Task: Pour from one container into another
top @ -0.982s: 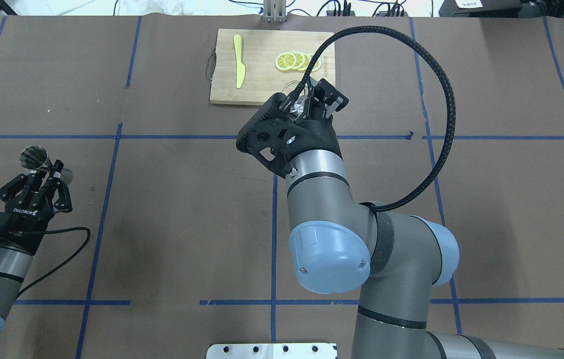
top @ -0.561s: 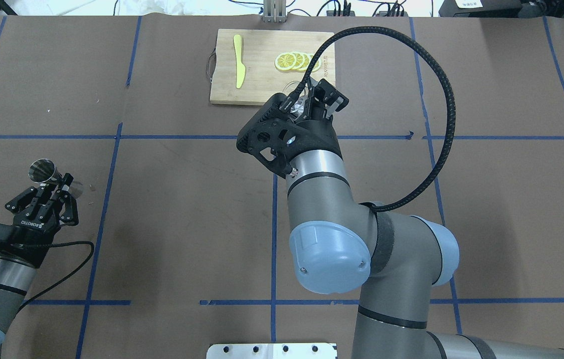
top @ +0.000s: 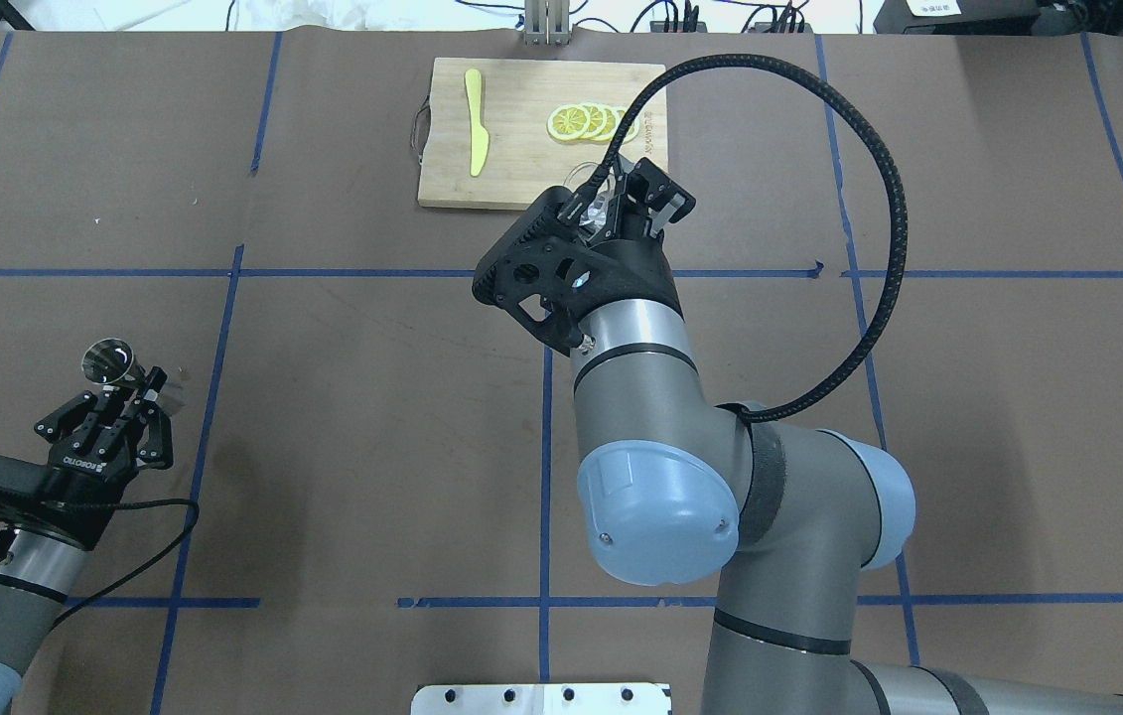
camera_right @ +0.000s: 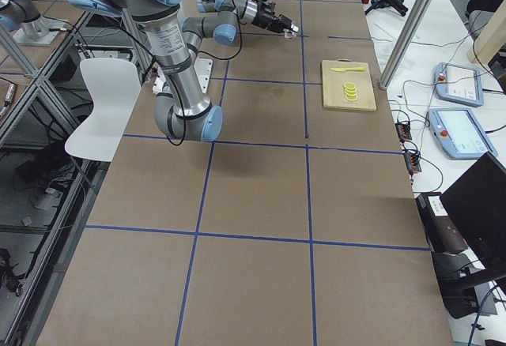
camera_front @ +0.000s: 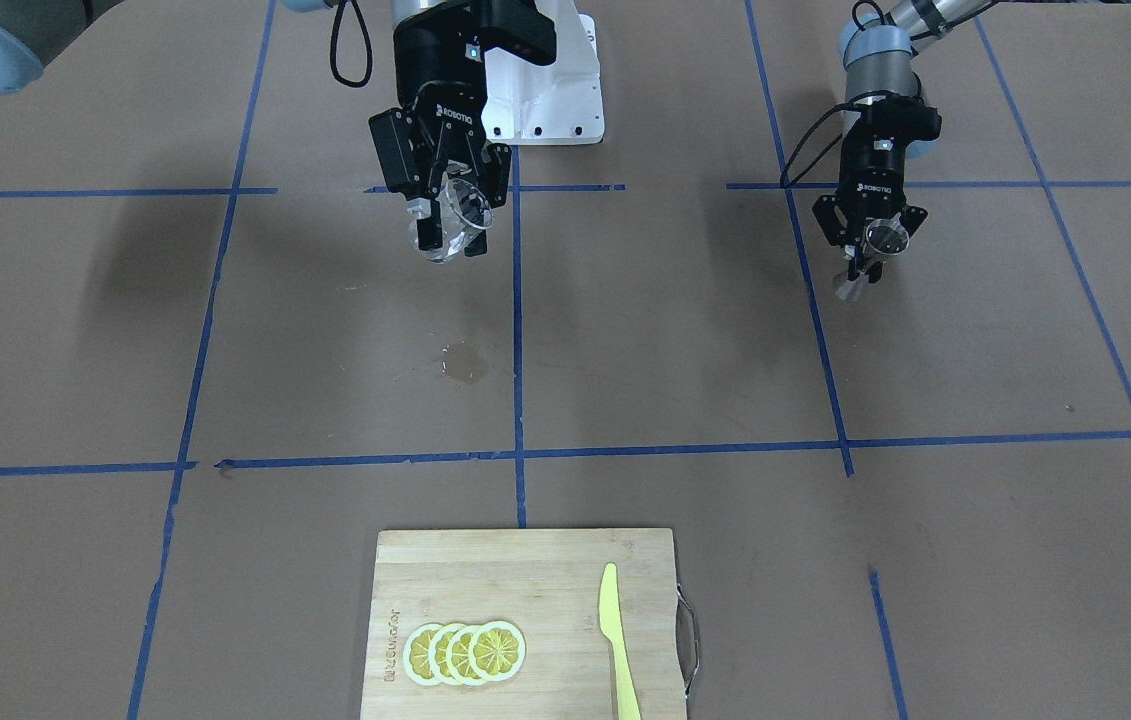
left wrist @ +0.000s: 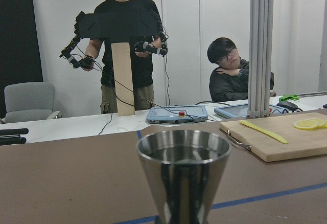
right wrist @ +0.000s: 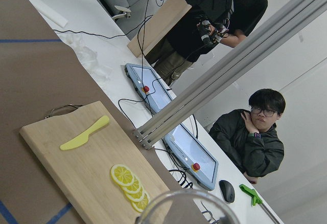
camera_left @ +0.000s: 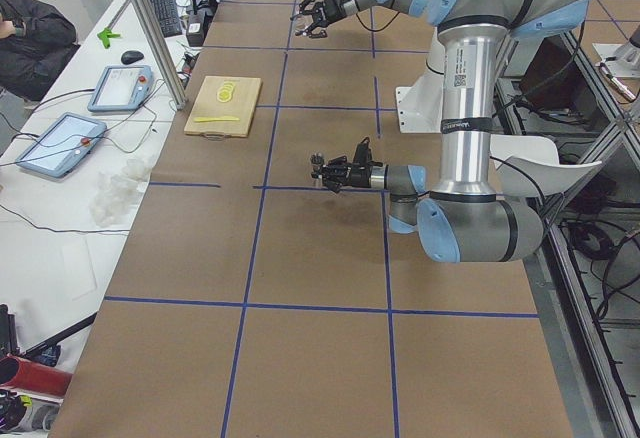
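Note:
My right gripper is shut on the small clear glass cup and holds it tilted above the table's middle, near the robot's side. The overhead view shows only a sliver of the glass between the fingers; its rim fills the bottom of the right wrist view. My left gripper is shut on the waist of the silver hourglass jigger, which stands upright and far from the glass. The jigger's open top faces up, and it looms close in the left wrist view.
A bamboo cutting board at the far middle carries a yellow knife and several lemon slices. A small wet spot marks the brown paper below the glass. Blue tape lines cross the table. Operators are beyond the far edge.
My left arm has drawn back toward the robot and slightly inward, carrying the jigger along. The right arm and glass have barely shifted.

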Controlling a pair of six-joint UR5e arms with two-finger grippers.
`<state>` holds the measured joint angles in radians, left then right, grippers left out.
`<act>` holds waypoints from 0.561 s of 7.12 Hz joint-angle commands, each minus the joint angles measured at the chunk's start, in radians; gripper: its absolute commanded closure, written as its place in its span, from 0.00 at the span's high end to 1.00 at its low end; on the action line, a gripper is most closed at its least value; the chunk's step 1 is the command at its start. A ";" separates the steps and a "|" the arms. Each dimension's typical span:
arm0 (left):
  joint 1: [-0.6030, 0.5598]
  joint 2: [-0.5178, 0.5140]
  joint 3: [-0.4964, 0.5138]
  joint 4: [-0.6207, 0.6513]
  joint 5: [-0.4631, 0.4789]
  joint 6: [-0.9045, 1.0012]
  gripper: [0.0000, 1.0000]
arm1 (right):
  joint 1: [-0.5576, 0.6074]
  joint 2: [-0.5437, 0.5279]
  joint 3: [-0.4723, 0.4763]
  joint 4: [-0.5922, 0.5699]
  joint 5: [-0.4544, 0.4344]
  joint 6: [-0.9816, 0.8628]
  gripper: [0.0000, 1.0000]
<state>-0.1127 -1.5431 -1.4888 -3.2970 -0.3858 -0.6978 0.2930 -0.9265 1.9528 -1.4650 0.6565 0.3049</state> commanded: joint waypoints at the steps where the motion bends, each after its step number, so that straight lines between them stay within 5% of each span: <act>1: 0.005 -0.014 0.012 -0.001 -0.004 -0.037 0.00 | 0.000 0.000 0.000 0.000 0.000 0.000 0.00; 4: 0.005 -0.012 0.045 -0.009 -0.002 -0.064 0.04 | 0.000 0.000 0.000 0.000 0.000 0.000 0.00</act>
<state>-0.1075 -1.5555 -1.4599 -3.3040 -0.3886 -0.7494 0.2930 -0.9265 1.9528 -1.4650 0.6565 0.3052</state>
